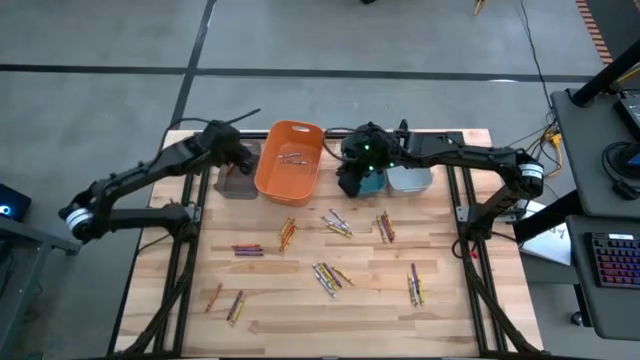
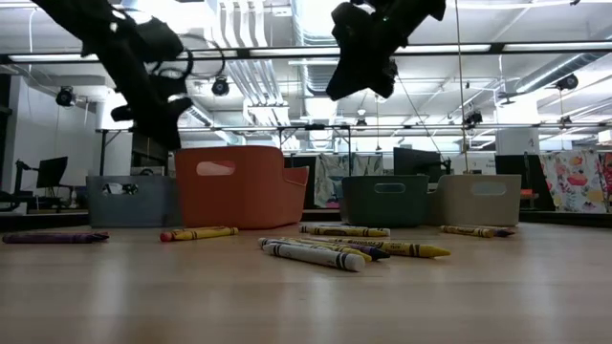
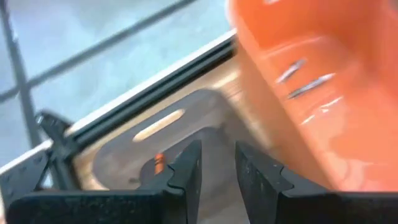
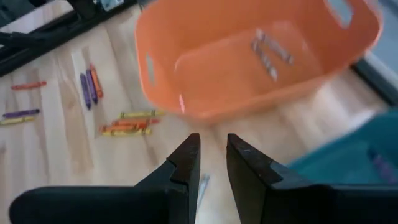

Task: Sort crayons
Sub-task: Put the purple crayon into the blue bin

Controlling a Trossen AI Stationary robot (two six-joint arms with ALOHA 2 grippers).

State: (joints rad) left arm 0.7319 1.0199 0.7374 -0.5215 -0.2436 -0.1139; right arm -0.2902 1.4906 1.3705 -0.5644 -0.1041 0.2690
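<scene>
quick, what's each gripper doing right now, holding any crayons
Left gripper: over the grey bin, fingers slightly apart, holding nothing.
Right gripper: above the teal bin, fingers slightly apart, nothing held.

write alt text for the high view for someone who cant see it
Seen from above, crayons lie scattered in small clusters across a wooden table. A row of bins stands along the far edge, the orange bin largest. The left gripper hovers over the grey bin, the right gripper beside the teal bin.
</scene>
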